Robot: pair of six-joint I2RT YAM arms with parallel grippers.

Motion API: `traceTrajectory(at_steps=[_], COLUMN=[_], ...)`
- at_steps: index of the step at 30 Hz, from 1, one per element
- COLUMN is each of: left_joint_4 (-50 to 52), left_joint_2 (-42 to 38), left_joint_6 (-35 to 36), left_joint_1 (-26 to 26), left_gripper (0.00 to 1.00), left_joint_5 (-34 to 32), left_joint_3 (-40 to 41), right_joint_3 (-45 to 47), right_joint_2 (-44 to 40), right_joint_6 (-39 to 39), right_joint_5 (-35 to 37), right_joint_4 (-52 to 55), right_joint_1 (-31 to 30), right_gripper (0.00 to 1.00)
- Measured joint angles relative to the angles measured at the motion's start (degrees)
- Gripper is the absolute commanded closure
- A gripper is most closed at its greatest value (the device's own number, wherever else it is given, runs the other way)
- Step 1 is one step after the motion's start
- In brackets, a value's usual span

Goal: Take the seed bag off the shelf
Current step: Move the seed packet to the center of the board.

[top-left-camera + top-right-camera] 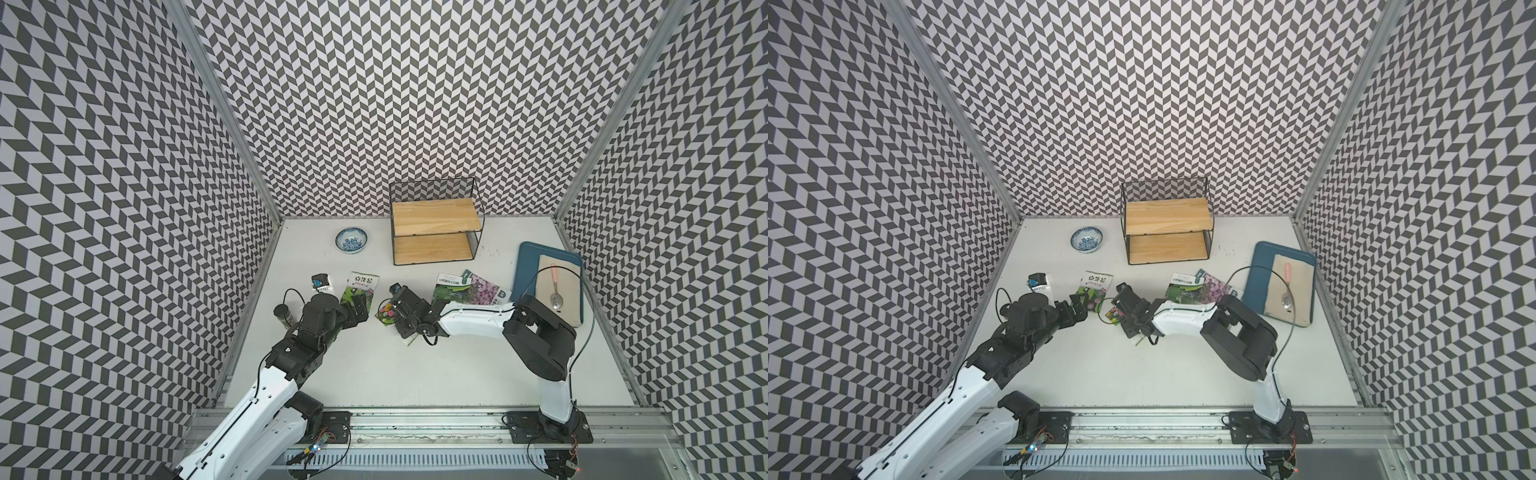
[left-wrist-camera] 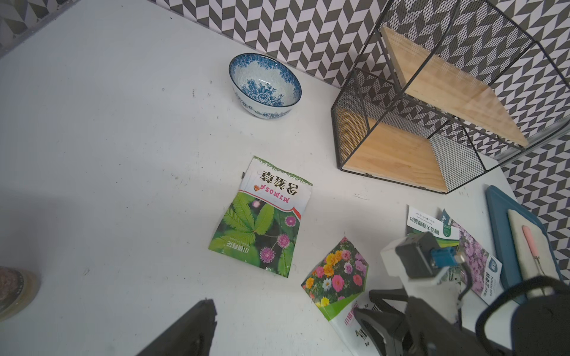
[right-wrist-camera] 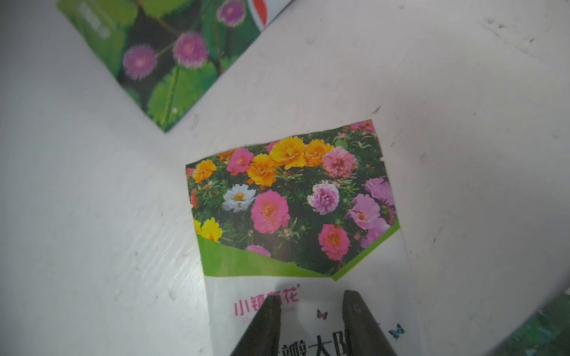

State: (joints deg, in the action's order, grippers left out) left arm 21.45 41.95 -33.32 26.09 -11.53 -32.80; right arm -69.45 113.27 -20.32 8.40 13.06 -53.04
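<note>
The shelf [image 1: 434, 220] [image 1: 1167, 216] [image 2: 401, 154] stands at the back, and both of its wooden boards are bare. A seed bag printed with mixed flowers [image 1: 385, 312] [image 2: 336, 274] [image 3: 290, 200] lies flat on the white table in front of it. My right gripper [image 3: 311, 297] [image 2: 364, 303] is directly over the bag's white end. Its two fingers stand apart with only the flat bag beneath them. My left gripper [image 1: 355, 313] is open, just left of that bag, over a green mimosa seed bag [image 1: 359, 289] [image 2: 262, 222]. Both left fingers show in the left wrist view.
Two more seed bags [image 1: 469, 289] overlap right of centre. A blue-patterned bowl [image 1: 351, 240] sits left of the shelf. A blue tray [image 1: 525, 270] at the right holds a cloth and a pink-handled spoon [image 1: 556, 291]. A small jar [image 1: 282, 313] stands by the left wall.
</note>
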Motion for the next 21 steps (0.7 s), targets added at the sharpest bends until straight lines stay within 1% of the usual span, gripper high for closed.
traceTrajectory(at_steps=[4, 8, 12, 16, 21], left_joint_4=[-0.2, -0.24, -0.33, -0.33, -0.31], left_joint_2=[-0.13, -0.07, -0.07, -0.07, -0.02], left_joint_6=[0.0, 0.02, 0.04, 0.07, 0.11], left_joint_1=[-0.26, -0.31, -0.55, -0.63, -0.63], left_gripper=[0.0, 0.0, 0.0, 0.0, 0.0], left_joint_5=[0.0, 0.02, 0.02, 0.02, 0.0], left_joint_3=[0.74, 1.16, 1.18, 1.18, 1.18], right_joint_3=[0.63, 0.17, 0.31, 0.46, 0.7], right_joint_2=[0.0, 0.52, 0.87, 0.85, -1.68], right_joint_6=[-7.28, -13.97, -19.61, -22.05, -22.01], right_joint_5=[-2.19, -3.04, -4.15, -4.83, -4.81], right_joint_4=[-3.34, -4.57, -7.23, -8.66, -7.06], right_joint_1=[3.54, 5.57, 6.29, 6.16, 5.62], right_gripper=[0.62, 0.6, 0.52, 0.46, 0.37])
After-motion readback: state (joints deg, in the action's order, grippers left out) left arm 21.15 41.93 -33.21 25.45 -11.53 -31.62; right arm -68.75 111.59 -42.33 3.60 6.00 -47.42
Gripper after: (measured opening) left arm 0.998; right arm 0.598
